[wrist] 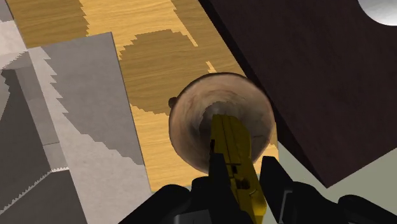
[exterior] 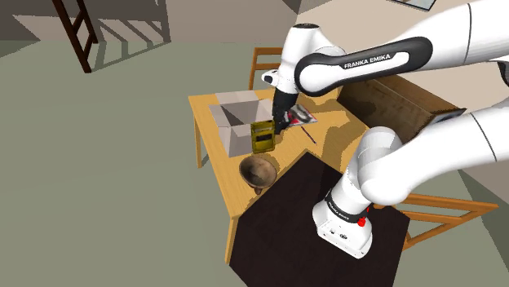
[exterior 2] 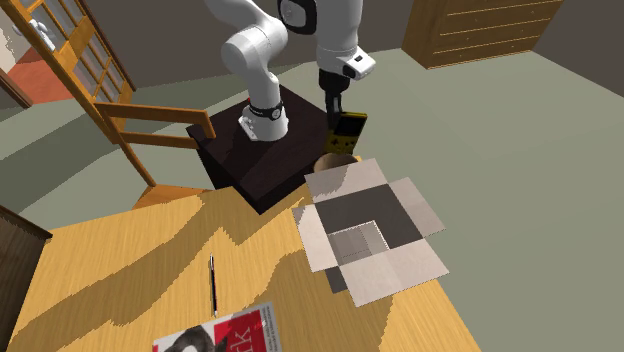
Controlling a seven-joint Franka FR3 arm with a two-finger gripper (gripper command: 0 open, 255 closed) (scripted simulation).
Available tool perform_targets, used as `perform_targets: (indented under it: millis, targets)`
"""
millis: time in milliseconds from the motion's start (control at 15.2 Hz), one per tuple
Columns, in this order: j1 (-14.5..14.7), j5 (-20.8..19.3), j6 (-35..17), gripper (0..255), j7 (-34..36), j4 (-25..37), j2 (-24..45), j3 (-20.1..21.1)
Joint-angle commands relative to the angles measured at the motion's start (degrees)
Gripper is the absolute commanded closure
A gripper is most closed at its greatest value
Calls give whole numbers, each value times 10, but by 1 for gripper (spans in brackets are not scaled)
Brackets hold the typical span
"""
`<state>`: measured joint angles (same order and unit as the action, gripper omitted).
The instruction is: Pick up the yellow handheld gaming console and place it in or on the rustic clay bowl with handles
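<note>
The yellow handheld console (exterior: 263, 136) hangs in the air, clasped by my black gripper (exterior: 280, 122), which is shut on it. In the second exterior view the console (exterior 2: 345, 132) hangs from the gripper (exterior 2: 336, 108) just above the brown clay bowl (exterior 2: 336, 161). That bowl (exterior: 258, 172) stands near the wooden table's front edge beside the open box. Along the gripper (wrist: 245, 181) the console (wrist: 234, 151) points down at the bowl (wrist: 191, 114), over its inside.
An open grey cardboard box (exterior: 236, 121) stands on the wooden table (exterior: 214, 159) close behind the bowl. A magazine (exterior: 298, 114) and a pen (exterior: 308, 134) lie further along. The dark stand (exterior: 277, 220) borders the table. Wooden chairs (exterior 2: 140, 135) stand around.
</note>
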<state>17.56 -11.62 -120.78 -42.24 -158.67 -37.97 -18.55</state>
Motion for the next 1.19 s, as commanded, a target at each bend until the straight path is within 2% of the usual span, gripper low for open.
perform_targets:
  millis: [0, 1122]
  targets:
    - [2, 1, -17, 255, 4, -9, 7, 0]
    - [10, -9, -203, 255, -4, -74, 129, -34]
